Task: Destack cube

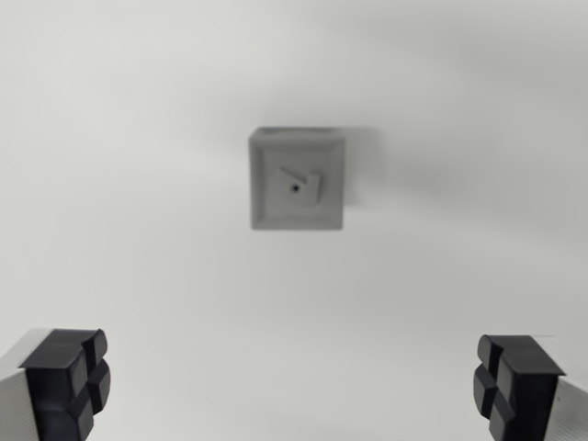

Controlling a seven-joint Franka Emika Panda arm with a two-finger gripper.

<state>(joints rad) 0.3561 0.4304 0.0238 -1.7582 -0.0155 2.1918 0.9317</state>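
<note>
A grey cube (pixel 297 180) sits on the pale surface, seen from above near the middle of the wrist view, slightly blurred. Its top face has a recessed square with a small dark hole. Whether another cube lies under it cannot be told from this angle. My gripper (pixel 294 386) hangs well above it, open wide, with the cube ahead of the gap between the fingers. One black fingertip (pixel 69 378) shows at the wrist view's lower left and the other at the lower right. Nothing is between them.
A soft shadow (pixel 363 170) falls to the wrist view's right of the cube on the plain white table (pixel 138 230).
</note>
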